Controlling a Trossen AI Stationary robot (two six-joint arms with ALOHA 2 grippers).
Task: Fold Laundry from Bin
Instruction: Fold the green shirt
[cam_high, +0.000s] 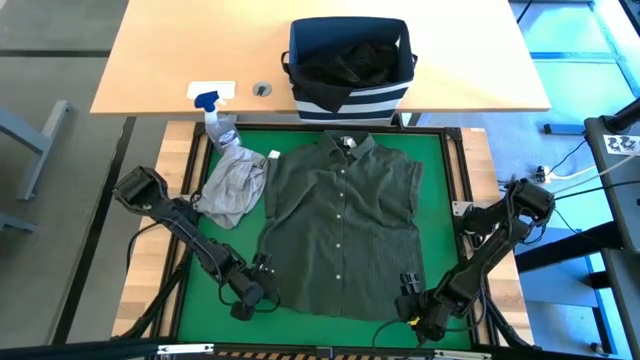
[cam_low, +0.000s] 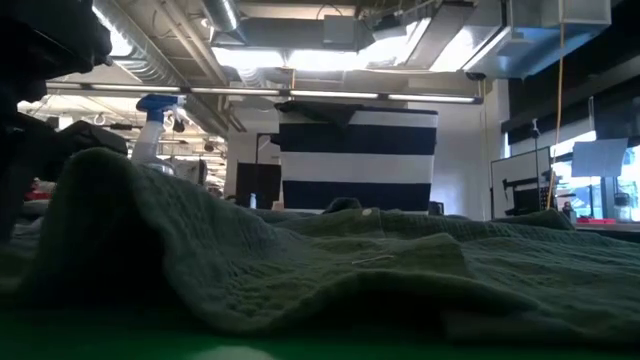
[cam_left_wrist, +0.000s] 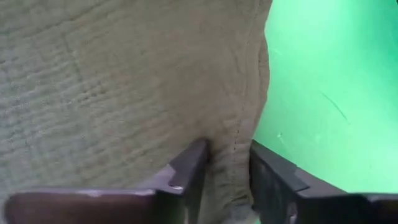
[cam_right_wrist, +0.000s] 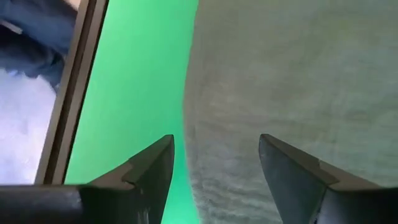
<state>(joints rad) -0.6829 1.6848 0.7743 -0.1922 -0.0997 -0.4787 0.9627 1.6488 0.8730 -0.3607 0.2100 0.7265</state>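
Note:
A dark olive green shirt lies spread out, front up and collar toward the far edge, on the green mat. My left gripper is at the shirt's near left corner, closing on its edge. My right gripper stands open at the near right corner. One of its fingers is over the mat and the other over the cloth, on either side of the shirt's side edge. A light grey garment lies crumpled at the shirt's left. The striped bin stands beyond the mat with black cloth inside. My left gripper has the shirt's stitched side edge near the near left corner between its two fingers. The fingers come slanting down from the near left. The shirt is humped up off the mat near my left gripper. One layer or several, I cannot tell.
A clear spray bottle with a blue nozzle stands at the mat's far left corner, by the grey garment. The mat has a raised dark frame. The wooden table carries the bin behind it.

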